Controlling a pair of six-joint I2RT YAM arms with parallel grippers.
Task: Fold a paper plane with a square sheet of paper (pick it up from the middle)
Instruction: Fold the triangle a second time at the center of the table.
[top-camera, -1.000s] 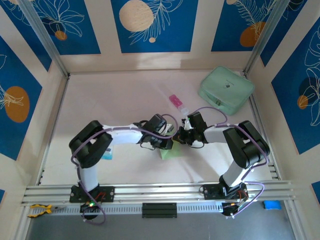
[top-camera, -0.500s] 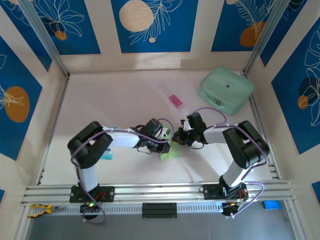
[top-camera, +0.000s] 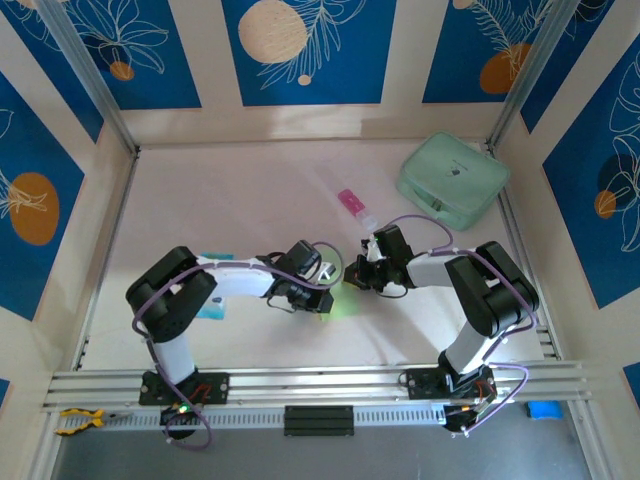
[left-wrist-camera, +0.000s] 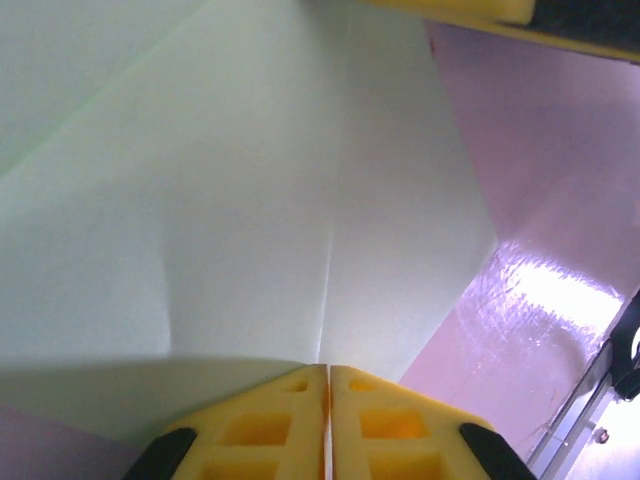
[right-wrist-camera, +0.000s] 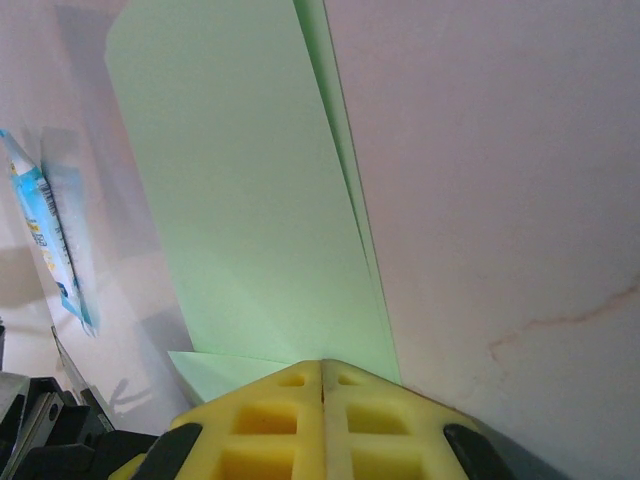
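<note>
The pale lime-green paper (top-camera: 343, 303), partly folded, lies flat on the table between my two grippers. In the left wrist view the paper (left-wrist-camera: 230, 200) spreads under the camera, and a crease runs straight up to the tips of my left gripper (left-wrist-camera: 328, 368), whose yellow jaws are shut and rest on the sheet. From the right wrist the paper (right-wrist-camera: 240, 200) shows layered folded edges along its right side. My right gripper (right-wrist-camera: 322, 365) is shut with its tips on the sheet's near end. Seen from above, the left gripper (top-camera: 322, 298) and right gripper (top-camera: 353, 283) sit close together over the paper.
A mint-green case (top-camera: 452, 180) stands at the back right. A small pink-and-white tube (top-camera: 352, 205) lies behind the grippers. A blue-and-white packet (top-camera: 212, 308) lies by the left arm, and the packet (right-wrist-camera: 45, 240) sits left of the paper.
My left gripper has slid left and toward the near edge along the paper. The right gripper has stayed almost still.
</note>
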